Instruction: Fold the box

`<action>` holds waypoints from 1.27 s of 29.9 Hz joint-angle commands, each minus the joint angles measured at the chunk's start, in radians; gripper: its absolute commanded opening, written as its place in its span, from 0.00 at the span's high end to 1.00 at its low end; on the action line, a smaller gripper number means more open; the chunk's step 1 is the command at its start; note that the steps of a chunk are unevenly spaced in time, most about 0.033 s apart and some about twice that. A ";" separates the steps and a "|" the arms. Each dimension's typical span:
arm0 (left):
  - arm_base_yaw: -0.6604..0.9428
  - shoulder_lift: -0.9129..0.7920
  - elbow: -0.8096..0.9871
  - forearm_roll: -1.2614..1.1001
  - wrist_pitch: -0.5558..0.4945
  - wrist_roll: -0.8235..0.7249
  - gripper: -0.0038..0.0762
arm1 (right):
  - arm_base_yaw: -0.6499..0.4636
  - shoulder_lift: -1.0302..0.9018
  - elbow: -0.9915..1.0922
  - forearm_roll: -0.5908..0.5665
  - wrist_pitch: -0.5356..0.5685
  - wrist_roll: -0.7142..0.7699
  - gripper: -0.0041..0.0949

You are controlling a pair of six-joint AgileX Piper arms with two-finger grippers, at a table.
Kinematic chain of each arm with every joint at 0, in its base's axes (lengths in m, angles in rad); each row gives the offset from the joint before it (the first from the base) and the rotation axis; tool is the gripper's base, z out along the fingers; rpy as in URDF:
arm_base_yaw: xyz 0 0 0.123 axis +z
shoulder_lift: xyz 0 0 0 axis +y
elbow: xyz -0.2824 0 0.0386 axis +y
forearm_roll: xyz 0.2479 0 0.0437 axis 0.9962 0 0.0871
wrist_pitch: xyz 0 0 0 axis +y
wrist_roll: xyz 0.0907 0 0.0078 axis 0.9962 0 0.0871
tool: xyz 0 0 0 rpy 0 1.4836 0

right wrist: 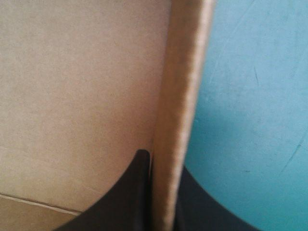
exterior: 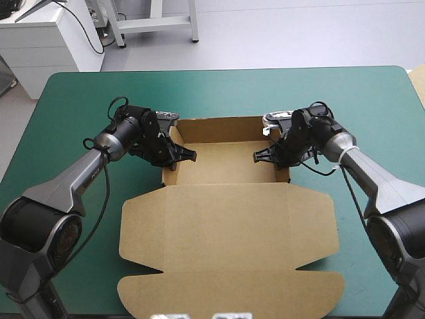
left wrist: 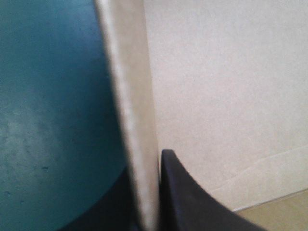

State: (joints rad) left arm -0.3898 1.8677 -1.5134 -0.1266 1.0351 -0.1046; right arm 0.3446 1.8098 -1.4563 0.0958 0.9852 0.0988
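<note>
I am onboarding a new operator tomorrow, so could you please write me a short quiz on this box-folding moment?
1. True or false: the lid of the box lies flat on the teal-green cover.
2. Multiple choice: the left gripper is A) open above the lid, B) shut on the tray's left side wall, C) resting on the cover away from the box.
3. Fill in: in the right wrist view, one finger of the right gripper is inside the tray and the other is ____ the side wall.

Key: 1 true; 2 B; 3 outside.
</note>
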 commanded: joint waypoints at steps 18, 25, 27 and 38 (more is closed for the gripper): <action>-0.003 -0.011 -0.093 0.067 -0.017 0.063 0.26 | 0.001 -0.034 -0.096 -0.189 0.057 0.031 0.49; -0.003 -0.011 -0.199 0.067 0.098 0.063 0.26 | 0.001 -0.034 -0.199 -0.200 0.108 0.045 0.49; -0.003 -0.011 -0.213 0.067 0.125 0.063 0.26 | 0.001 -0.034 -0.213 -0.220 0.124 0.045 0.49; -0.003 -0.012 -0.230 0.024 0.156 0.082 0.26 | 0.001 -0.034 -0.239 -0.211 0.157 0.045 0.50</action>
State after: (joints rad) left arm -0.3911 1.9133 -1.7031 -0.0758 1.1857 -0.0249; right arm 0.3533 1.8250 -1.6536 -0.0913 1.1524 0.1454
